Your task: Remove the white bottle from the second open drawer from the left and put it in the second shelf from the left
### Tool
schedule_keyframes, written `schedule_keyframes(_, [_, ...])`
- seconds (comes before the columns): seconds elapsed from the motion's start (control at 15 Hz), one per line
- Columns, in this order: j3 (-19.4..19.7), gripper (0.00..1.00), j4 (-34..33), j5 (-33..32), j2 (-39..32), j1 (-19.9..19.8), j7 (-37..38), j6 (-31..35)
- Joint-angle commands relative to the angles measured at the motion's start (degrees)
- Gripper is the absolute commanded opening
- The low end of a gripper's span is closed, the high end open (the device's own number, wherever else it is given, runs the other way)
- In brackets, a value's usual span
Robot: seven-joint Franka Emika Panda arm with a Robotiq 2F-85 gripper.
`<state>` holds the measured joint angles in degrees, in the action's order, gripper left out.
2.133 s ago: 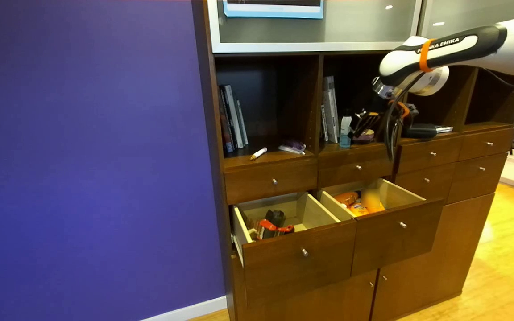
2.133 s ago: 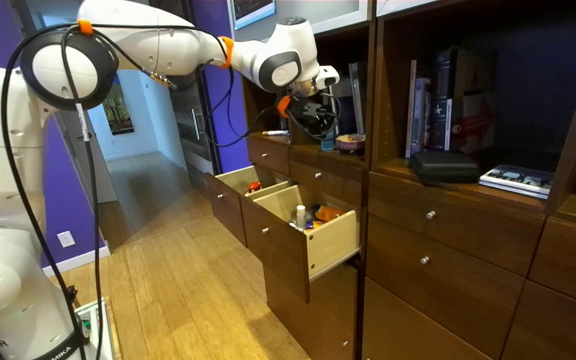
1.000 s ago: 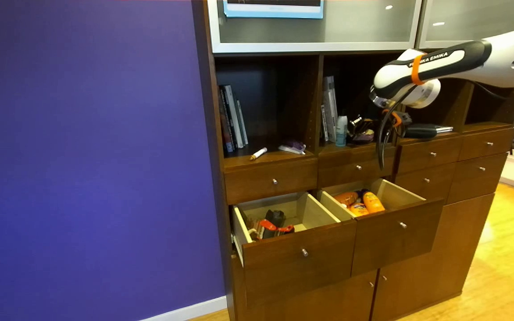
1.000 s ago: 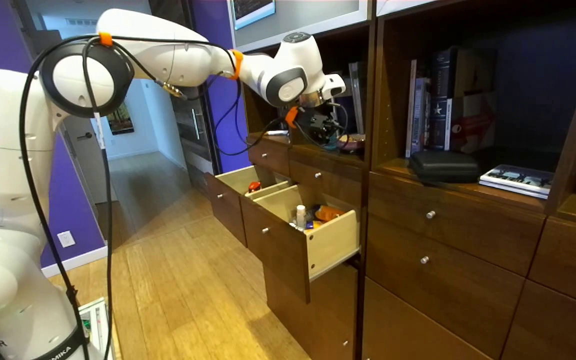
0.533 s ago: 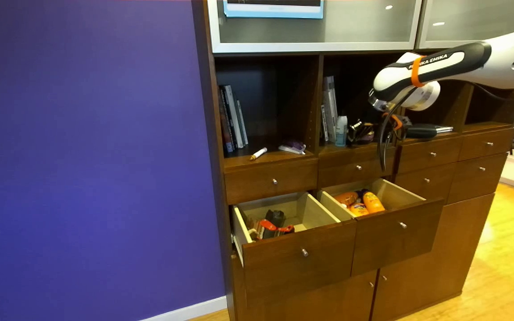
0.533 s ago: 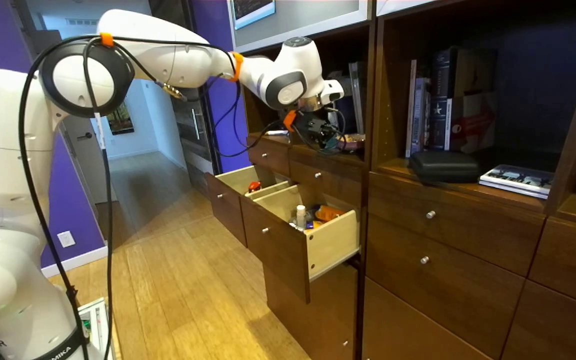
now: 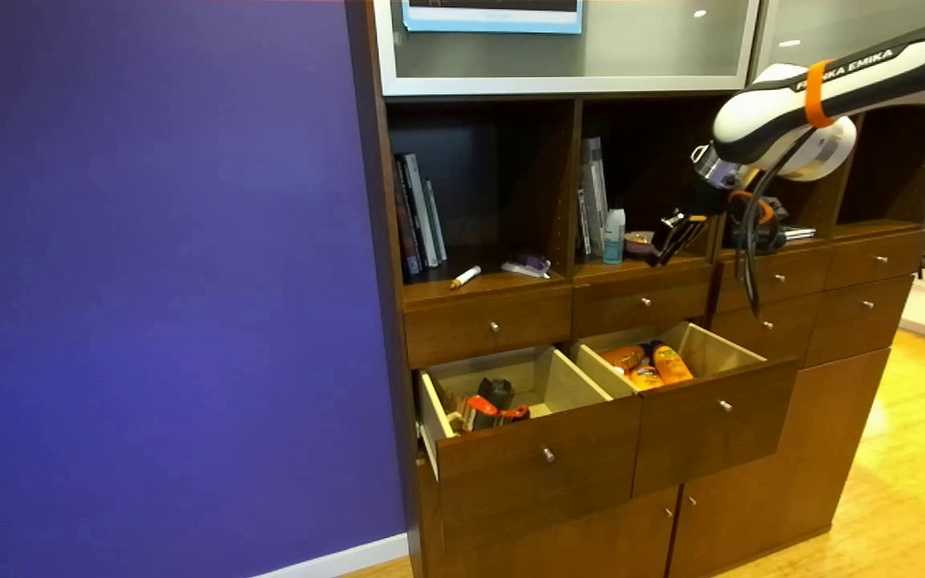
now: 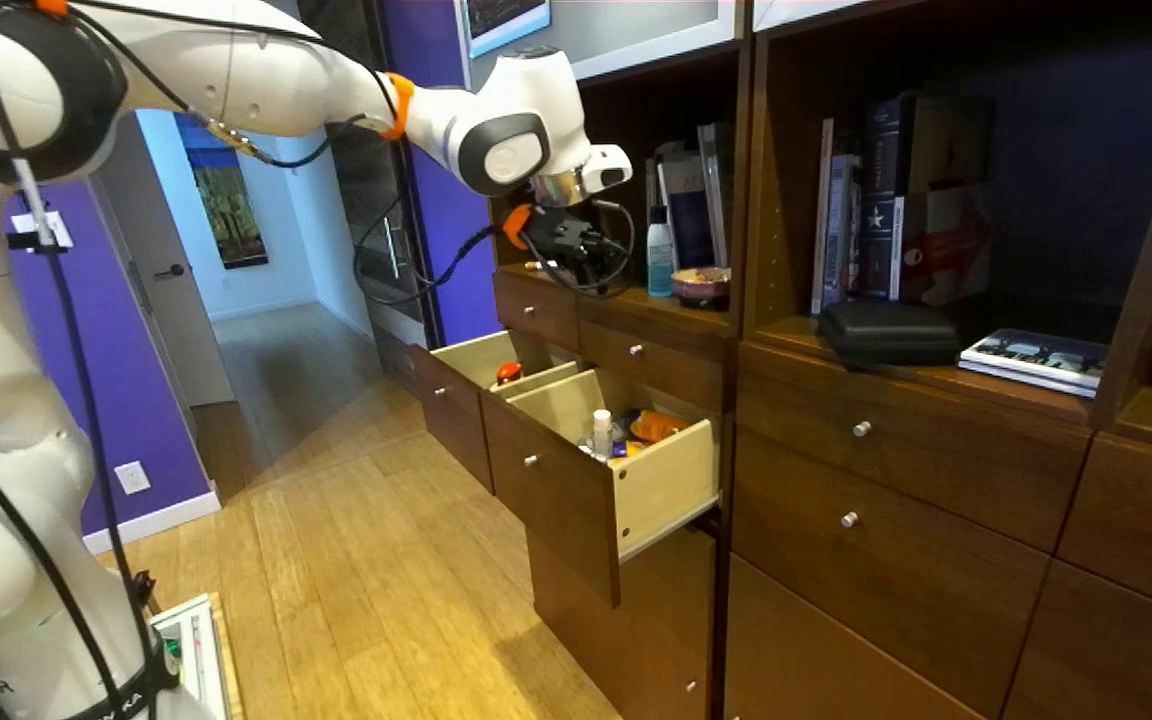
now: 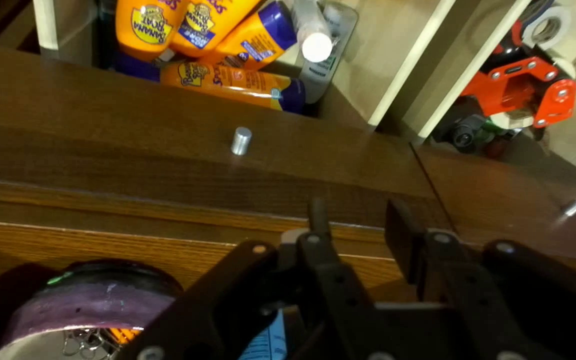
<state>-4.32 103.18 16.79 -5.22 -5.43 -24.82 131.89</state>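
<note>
The white bottle (image 7: pixel 614 237) stands upright in the second shelf (image 7: pixel 641 152), in front of the books. In an exterior view its dark top and pale-blue body (image 8: pixel 659 258) show. In the wrist view only part of its blue label (image 9: pixel 268 340) shows behind my gripper. My gripper (image 7: pixel 666 245) is apart from the bottle, out in front of the shelf. In the wrist view its fingers (image 9: pixel 355 215) are spread with nothing between them. The second open drawer (image 7: pixel 715 433) is pulled out below and holds orange bottles and a clear bottle with a white cap (image 8: pixel 602 430).
A purple bowl (image 8: pixel 701 285) sits beside the white bottle, with books (image 7: pixel 593 197) on its other side. The first open drawer (image 7: pixel 539 457) holds red and black tools. A marker (image 7: pixel 465 277) lies in the leftmost shelf. A black case (image 8: pixel 886 332) lies in the third shelf.
The gripper was beside the white bottle, dipped slightly, and has now pulled back out of the shelf, away from the bottle. The bottle stays standing on the shelf; the drawers have not moved.
</note>
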Motion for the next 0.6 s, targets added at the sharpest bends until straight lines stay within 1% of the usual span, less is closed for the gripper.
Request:
schedule_keyframes(0.0, [1.95,0.68,14.02,-1.43,13.72,1.36,-1.03,0.93])
schedule_keyframes(0.27, [3.79,0.96,23.92,-4.06,24.9,3.25,-0.9,0.71])
schedule_keyframes(0.4, [4.38,1.0,27.89,-6.29,29.47,4.47,-0.98,-0.11])
schedule_keyframes(0.53, [5.02,1.0,31.34,-7.52,33.12,6.04,-1.42,-0.34])
